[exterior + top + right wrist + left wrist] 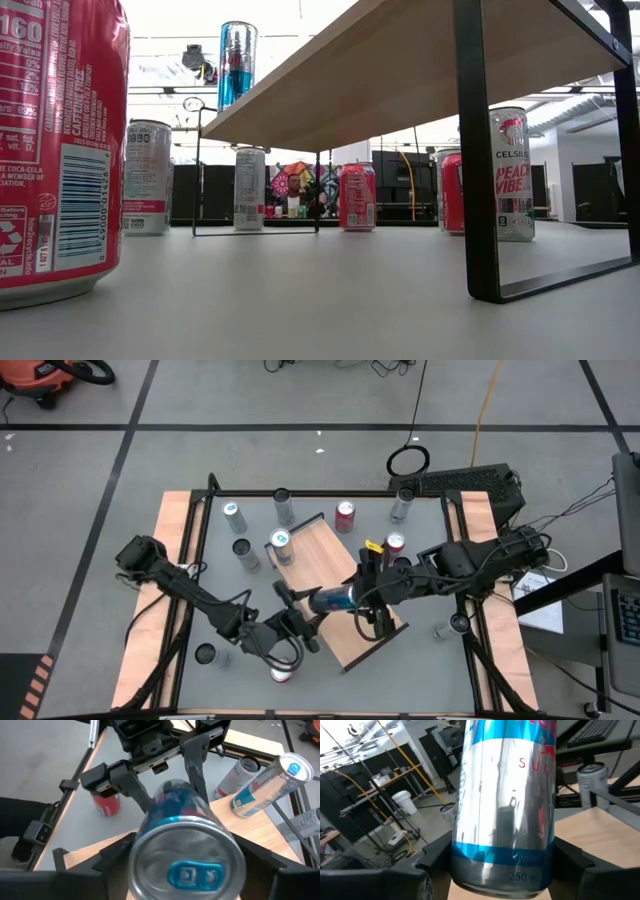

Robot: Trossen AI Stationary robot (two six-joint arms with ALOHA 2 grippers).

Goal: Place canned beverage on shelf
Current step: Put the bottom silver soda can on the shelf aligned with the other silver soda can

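Note:
A slim blue-and-silver can [335, 598] is held over the light wooden shelf [320, 550], roughly level, its tab end toward my right gripper. My left gripper [303, 607] is shut on the can's bottom end [502, 870]. My right gripper [364, 597] stands open, its fingers flanking the tab end [187, 870]. I cannot tell whether they touch it. Another blue-and-silver can [281, 546] stands upright on the shelf's far left corner [237, 62]. My left gripper pinches the can's bottom end [465, 867] between its two fingers [432, 862], one on each side of the round wall. The fingers come level from the table's near left and lie along the can. The can reaches out beyond them over the shelf board.
Several cans stand on the grey table around the shelf: a red one [345, 515] and silver ones [235, 515] [402, 505] at the back, one [395, 543] at the right, and a red can [282, 675] near the front edge. The shelf's black legs [470, 150] stand on the table.

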